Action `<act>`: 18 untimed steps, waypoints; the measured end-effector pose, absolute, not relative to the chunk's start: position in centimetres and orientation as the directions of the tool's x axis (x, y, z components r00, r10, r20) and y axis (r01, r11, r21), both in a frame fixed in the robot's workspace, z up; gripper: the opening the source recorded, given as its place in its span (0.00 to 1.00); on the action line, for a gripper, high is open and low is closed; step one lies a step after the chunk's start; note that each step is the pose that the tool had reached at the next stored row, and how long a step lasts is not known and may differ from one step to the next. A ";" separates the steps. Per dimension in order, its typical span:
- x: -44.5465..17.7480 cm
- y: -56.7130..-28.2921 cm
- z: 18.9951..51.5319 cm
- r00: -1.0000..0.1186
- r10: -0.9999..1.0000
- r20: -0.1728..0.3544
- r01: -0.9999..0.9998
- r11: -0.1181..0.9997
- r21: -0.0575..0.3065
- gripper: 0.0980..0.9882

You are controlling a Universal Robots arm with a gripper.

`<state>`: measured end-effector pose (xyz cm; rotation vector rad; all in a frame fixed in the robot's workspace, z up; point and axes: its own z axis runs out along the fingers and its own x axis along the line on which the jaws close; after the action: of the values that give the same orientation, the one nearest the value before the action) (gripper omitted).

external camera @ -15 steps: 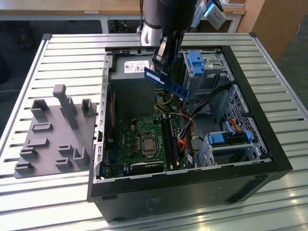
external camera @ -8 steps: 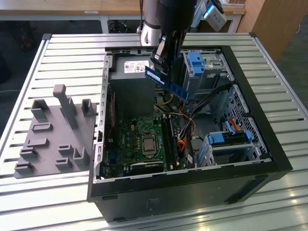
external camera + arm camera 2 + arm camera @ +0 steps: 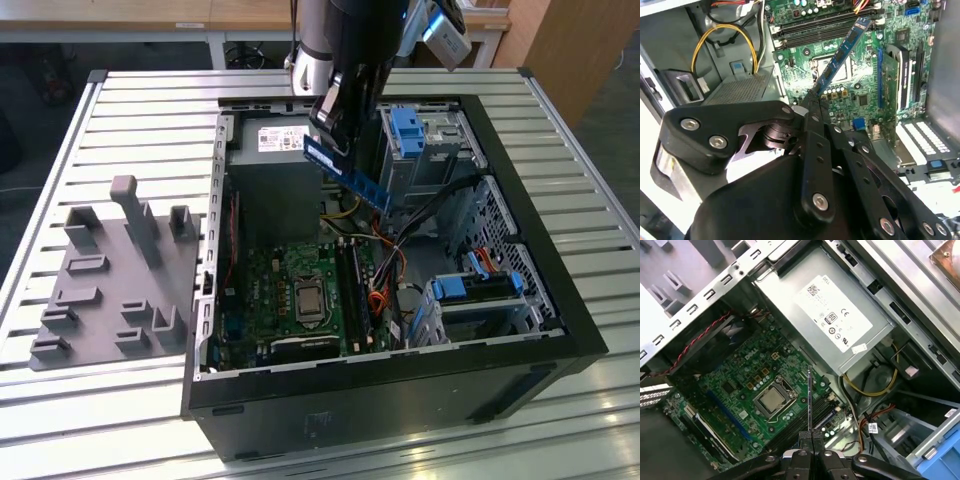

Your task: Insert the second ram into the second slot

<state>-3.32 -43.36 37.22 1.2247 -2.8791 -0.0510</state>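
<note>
**A:** What is the gripper (image 3: 335,128) carrying?

**B:** In the exterior view it is clamping the second ram (image 3: 352,178) near its middle, jaws closed flat against the blue stick's two faces.

**A:** Where is the stick sitting?

**B:** It is hanging tilted inside the open computer case (image 3: 560,300). That puts it at about twelve o'clock from the memory slots (image 3: 350,288) on the motherboard (image 3: 290,285), well apart from them and not seated.

**A:** Why the middle grip?

**B:** My guess is that it is keeping the contact edge and most of the length free for the slot. The grey parts fixture (image 3: 110,280) is lying at nine o'clock of the case.
</note>
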 end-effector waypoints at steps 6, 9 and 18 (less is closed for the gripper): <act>-3.3 -43.4 37.2 -0.733 -0.680 -0.001 -0.680 0.733 0.035 0.02; -3.3 -43.4 37.2 -0.752 -0.660 -0.001 -0.659 0.751 0.035 0.02; -3.3 -43.4 37.2 -0.803 -0.596 -0.001 -0.596 0.802 0.035 0.02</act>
<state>-3.32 -43.36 37.17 0.9828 -2.9732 -0.0525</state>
